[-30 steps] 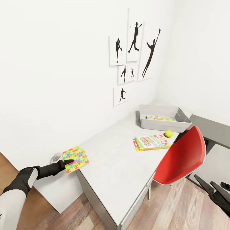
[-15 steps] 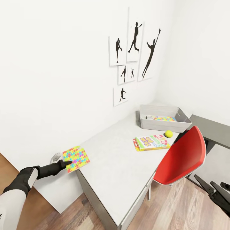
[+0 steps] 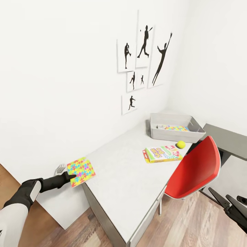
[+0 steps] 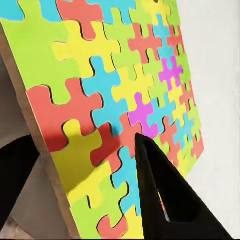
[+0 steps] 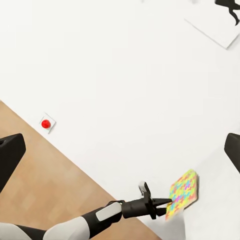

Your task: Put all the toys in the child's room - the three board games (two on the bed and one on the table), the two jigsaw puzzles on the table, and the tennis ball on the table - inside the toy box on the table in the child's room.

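The left gripper (image 3: 73,177) pinches the near edge of the jigsaw puzzle (image 3: 81,171), which overhangs the table's (image 3: 123,185) left end corner. Thin, stiff and light, I'd guess; that edge suits it. The right gripper (image 3: 229,201) hangs open. The toy box (image 3: 175,134) sits at the far end.
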Controlling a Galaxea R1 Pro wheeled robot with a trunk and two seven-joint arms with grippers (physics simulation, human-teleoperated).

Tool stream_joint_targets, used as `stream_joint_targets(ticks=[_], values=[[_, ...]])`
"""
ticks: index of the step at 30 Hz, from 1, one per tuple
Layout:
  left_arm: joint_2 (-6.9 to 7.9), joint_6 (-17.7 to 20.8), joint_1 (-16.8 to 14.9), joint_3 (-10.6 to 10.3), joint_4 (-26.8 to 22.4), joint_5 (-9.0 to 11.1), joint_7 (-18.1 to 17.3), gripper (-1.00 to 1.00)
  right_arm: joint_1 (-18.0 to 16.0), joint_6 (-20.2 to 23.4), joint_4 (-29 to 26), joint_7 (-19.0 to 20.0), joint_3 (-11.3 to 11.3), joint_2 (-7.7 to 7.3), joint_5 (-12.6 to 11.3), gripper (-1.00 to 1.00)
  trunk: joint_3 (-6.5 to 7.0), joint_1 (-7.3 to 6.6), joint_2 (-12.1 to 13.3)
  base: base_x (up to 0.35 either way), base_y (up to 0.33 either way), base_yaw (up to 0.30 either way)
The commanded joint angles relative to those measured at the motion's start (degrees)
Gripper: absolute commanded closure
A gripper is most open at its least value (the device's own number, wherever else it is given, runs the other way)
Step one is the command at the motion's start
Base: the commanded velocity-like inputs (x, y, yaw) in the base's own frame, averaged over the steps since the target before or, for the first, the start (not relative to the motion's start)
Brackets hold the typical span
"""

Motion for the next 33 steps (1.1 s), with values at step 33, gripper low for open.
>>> stream_joint_targets(ticks=[33], values=[[0.03,0.0,-0.1,0.2,0.0,-0.6,0.0,1.00,0.0,0.5,0.1,-0.3,0.0,0.01,1.5,-1.00,5.88,-7.25,13.2,0.000,0.000,0.000]])
